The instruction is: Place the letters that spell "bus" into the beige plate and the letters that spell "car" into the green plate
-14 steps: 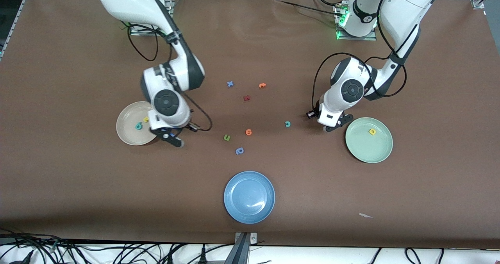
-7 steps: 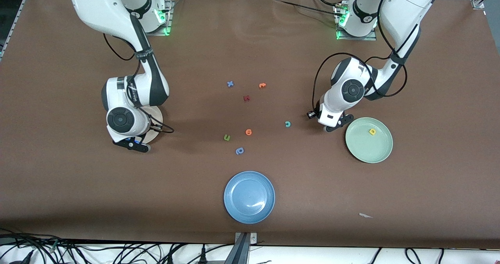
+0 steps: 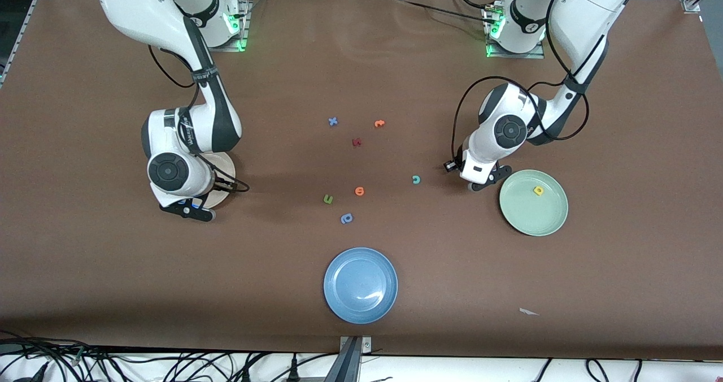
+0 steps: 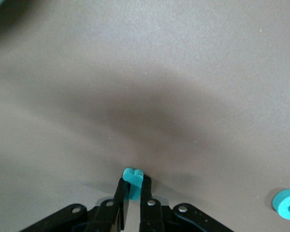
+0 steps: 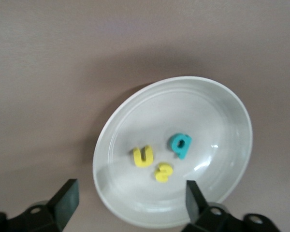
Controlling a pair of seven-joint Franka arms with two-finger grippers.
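While my right claw (image 5: 128, 203) hung over the beige plate (image 5: 232, 121) with its fingers spread wide, the teal b (image 5: 180, 144), yellow u (image 5: 143, 156) and yellow s (image 5: 163, 172) lay inside it. My left claw (image 4: 131, 193) was clamped on a teal letter (image 4: 132, 180) — just beside the green plate's (image 3: 551, 221) rim, the yellow a (image 3: 538, 190) in that plate, the teal c (image 3: 416, 179) on the table.

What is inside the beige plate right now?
The right wrist view shows the beige plate holding three letters: a teal b, a yellow u and a yellow s. In the front view the right arm covers most of the plate, so its contents are hidden there.
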